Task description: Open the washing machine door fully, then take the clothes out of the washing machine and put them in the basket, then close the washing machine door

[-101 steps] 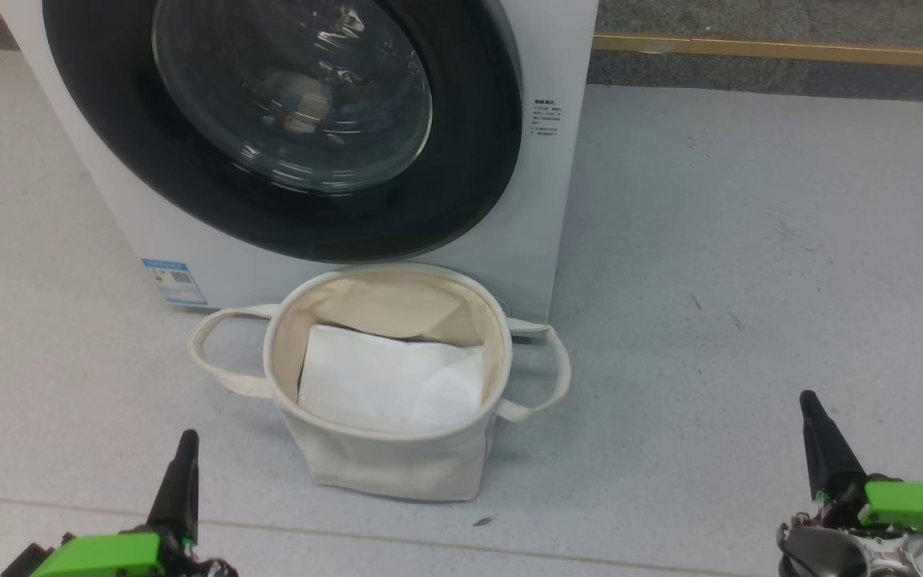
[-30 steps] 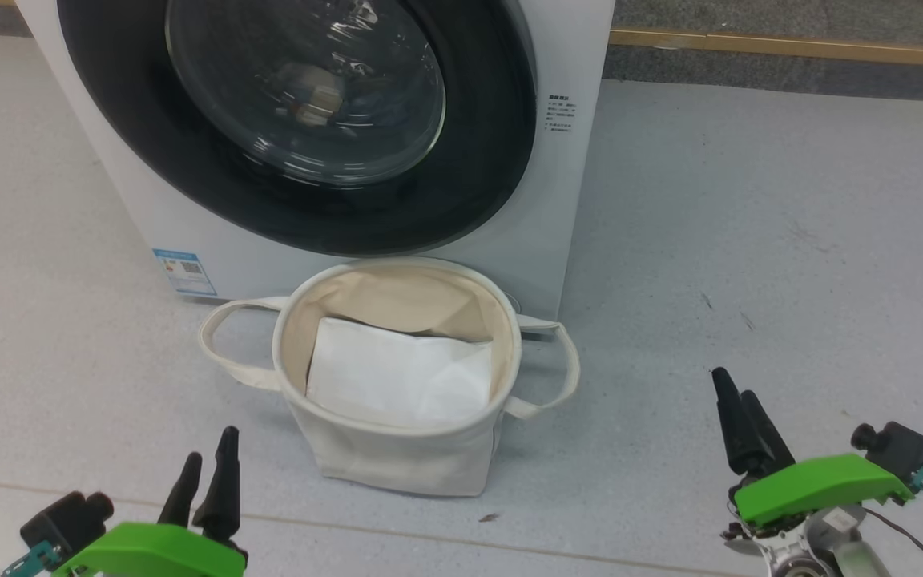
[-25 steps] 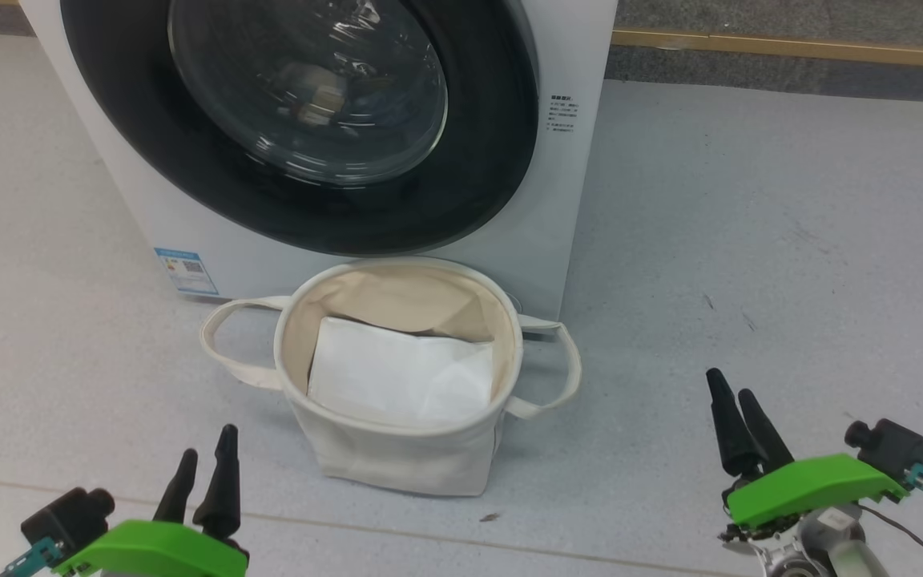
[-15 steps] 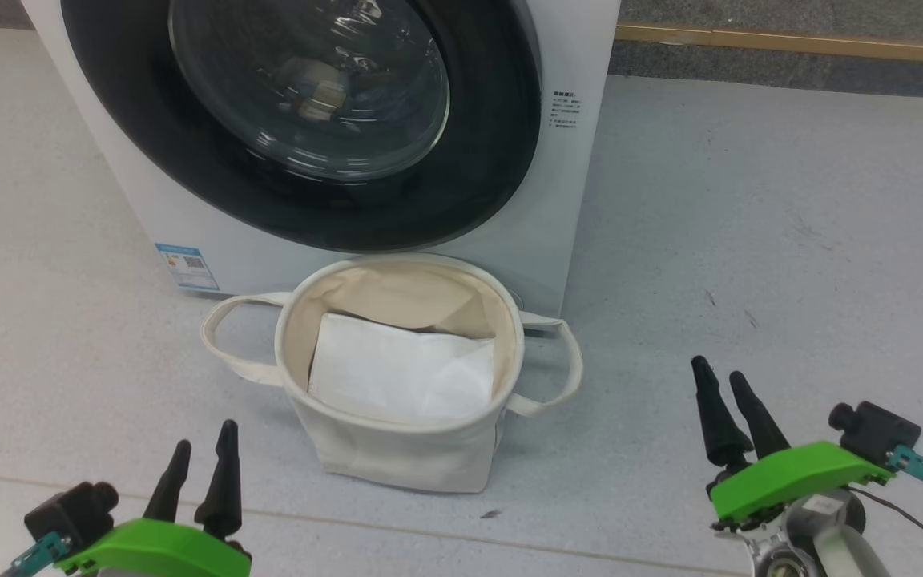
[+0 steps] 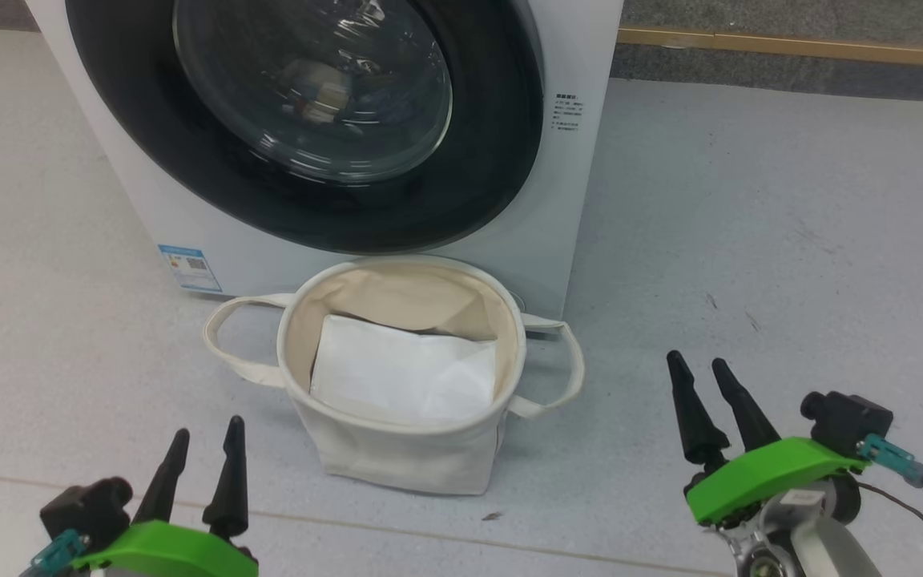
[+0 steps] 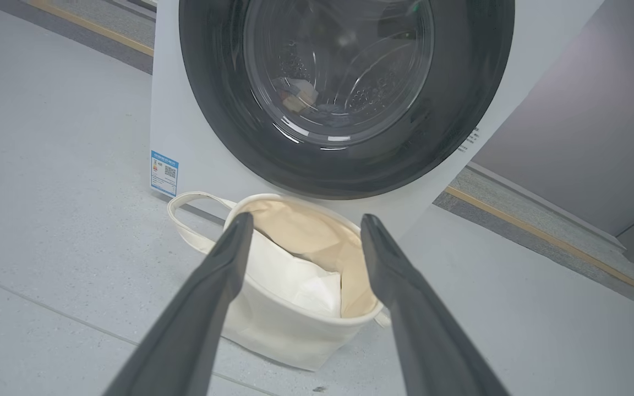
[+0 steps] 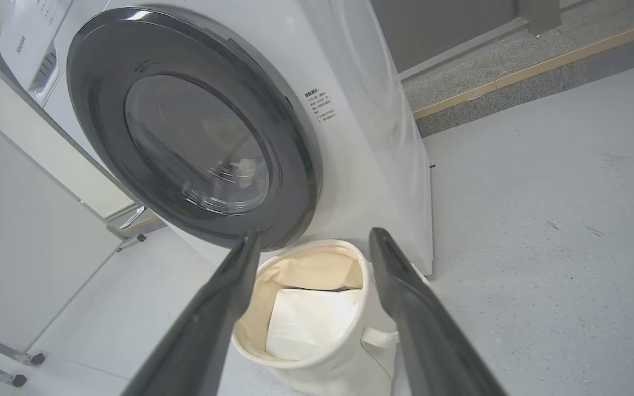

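Glossy black, the washing machine door sits shut on the washing machine, ahead of and above both grippers. The basket stands on the floor just before it. We judge our left gripper nearer than our right gripper. Both keep their fingers spread wide, holding and touching nothing
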